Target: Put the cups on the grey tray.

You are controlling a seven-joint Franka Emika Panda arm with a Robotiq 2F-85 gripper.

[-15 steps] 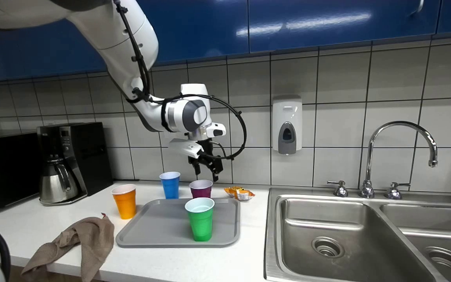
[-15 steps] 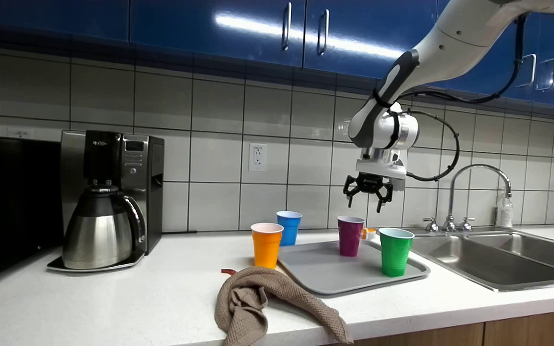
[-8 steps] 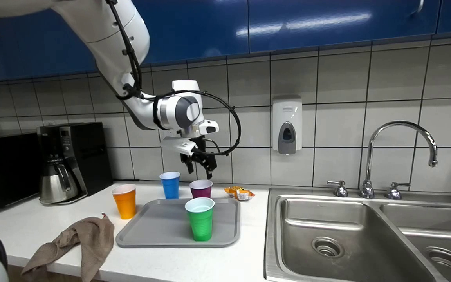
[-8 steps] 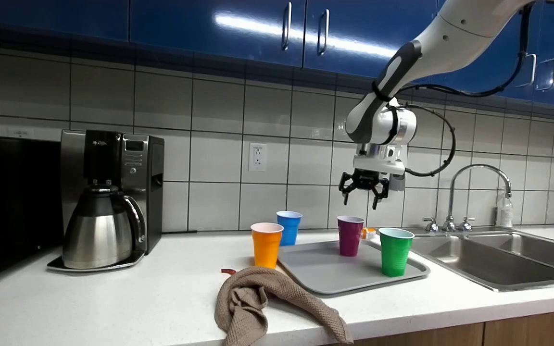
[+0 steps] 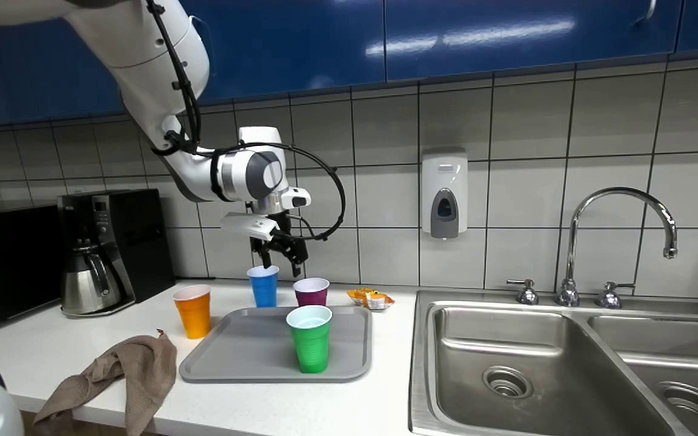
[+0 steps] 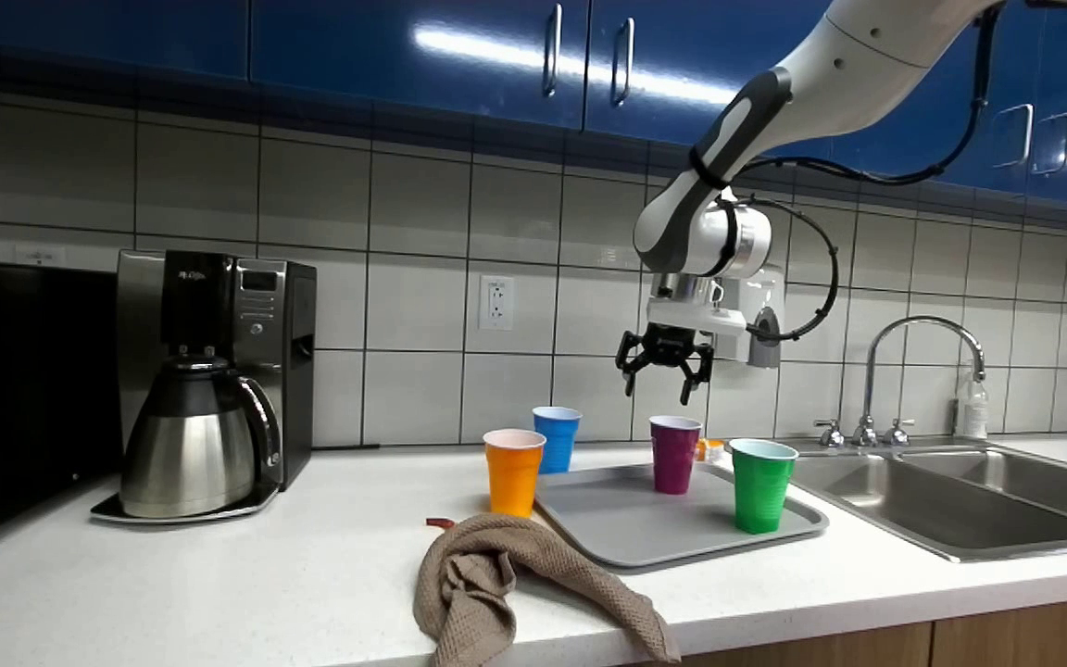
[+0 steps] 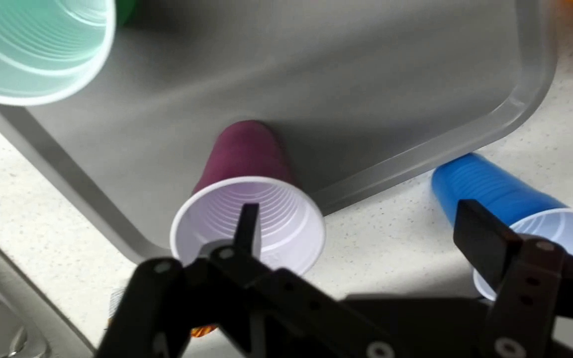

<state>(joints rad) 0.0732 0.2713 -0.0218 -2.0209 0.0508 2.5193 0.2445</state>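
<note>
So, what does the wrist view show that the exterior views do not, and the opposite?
Only the wrist view: the ridged inside of the purple cup.
In both exterior views only: the coffee maker, brown towel and soap dispenser.
Shared: the grey tray bearing the purple cup and the green cup, the blue cup beside the tray, and the open tool.

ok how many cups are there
4: the green cup and purple cup stand on the grey tray; the orange cup and blue cup stand on the counter beside it. No others show.
</note>
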